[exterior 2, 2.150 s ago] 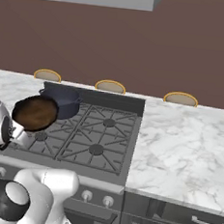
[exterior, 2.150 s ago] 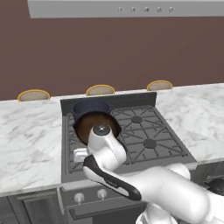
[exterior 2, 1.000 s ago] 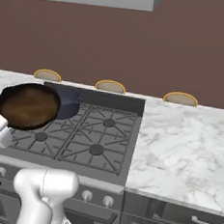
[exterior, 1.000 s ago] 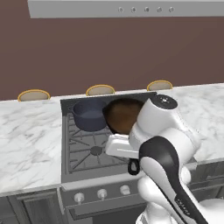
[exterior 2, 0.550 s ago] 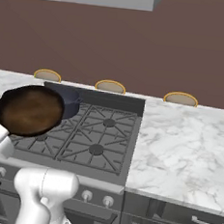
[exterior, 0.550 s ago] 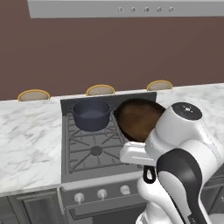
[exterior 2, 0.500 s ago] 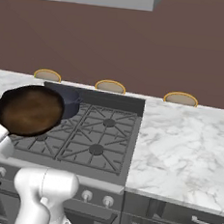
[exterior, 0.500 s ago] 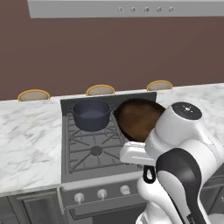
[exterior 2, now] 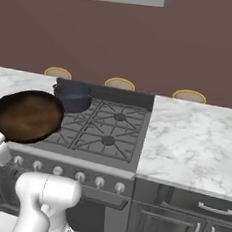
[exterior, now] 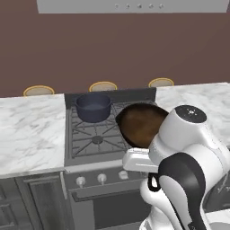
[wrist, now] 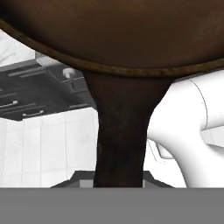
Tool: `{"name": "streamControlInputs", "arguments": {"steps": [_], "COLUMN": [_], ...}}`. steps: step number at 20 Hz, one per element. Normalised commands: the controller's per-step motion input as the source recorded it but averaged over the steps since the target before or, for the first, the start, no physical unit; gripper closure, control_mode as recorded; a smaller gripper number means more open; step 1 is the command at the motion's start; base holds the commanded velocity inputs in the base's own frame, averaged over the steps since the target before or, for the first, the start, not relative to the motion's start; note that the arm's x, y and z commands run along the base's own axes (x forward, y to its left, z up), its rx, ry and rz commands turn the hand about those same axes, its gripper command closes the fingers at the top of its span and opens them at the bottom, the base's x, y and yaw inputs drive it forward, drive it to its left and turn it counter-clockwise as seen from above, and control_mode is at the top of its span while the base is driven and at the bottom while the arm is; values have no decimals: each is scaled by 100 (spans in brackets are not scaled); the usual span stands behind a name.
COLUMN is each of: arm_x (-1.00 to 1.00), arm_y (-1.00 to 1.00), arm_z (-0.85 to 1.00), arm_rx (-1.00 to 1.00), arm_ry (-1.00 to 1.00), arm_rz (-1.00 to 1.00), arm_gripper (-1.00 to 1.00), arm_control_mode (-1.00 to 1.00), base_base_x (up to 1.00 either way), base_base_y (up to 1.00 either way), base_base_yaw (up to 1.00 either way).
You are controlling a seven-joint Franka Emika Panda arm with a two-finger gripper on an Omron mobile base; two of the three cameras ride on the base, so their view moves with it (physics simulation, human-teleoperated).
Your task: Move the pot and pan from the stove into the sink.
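Gripper clamps the handle of the pan, holding it tilted in the air, nothing inside. Pot sits on the stove's back-left burner.

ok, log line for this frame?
gripper: shut on pan handle | pan: lifted, tilted, off stove | pot: back burner

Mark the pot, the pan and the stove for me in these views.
pot [exterior: 93,107]: left base view, on its front wall.
pan [exterior 2: 28,115]: right base view, middle of its brown inside.
stove [exterior 2: 108,140]: right base view, on a front grate.
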Motion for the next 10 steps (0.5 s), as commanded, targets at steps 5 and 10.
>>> {"name": "streamControlInputs", "arguments": {"steps": [5,10], "arm_x": [0,0], "arm_y": [0,0], "arm_z": [0,0], "arm_rx": [0,0], "arm_ry": [0,0], "arm_rz": [0,0], "arm_gripper": [100,100], "arm_control_mode": [100,100], "base_base_x": [-72,-18], "base_base_y": [-15,-28], "base_base_yaw": [5,-15]}}
